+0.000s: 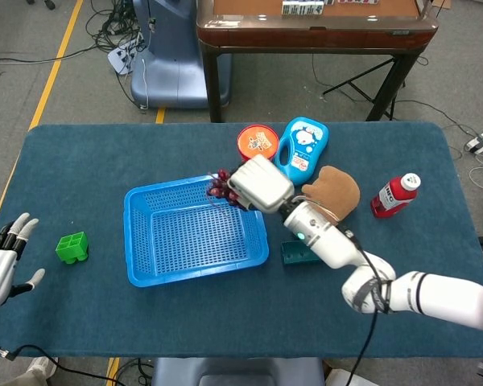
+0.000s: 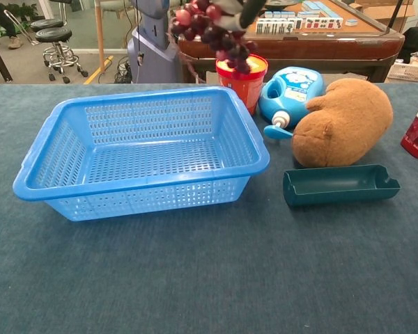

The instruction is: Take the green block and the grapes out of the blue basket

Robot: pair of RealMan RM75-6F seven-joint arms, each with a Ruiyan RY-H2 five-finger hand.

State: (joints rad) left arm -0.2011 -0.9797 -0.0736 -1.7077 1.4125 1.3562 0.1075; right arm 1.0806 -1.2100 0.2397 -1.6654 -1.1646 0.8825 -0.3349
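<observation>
While soft and easily crushed, probably light too, so best taken at the stem rather than squeezed. Seen from the head view: right hand (image 1: 260, 184) clasping the grapes (image 1: 218, 186), dark red cluster poking out past the fingertips, above the far rim of the blue basket (image 1: 195, 232); left hand (image 1: 3, 262) spread and holding nothing, green block (image 1: 72, 247) just beyond its fingers, already out. Seen from the chest view: grapes (image 2: 216, 31) dangling below dark fingers (image 2: 249, 10), high over the basket's far corner.
</observation>
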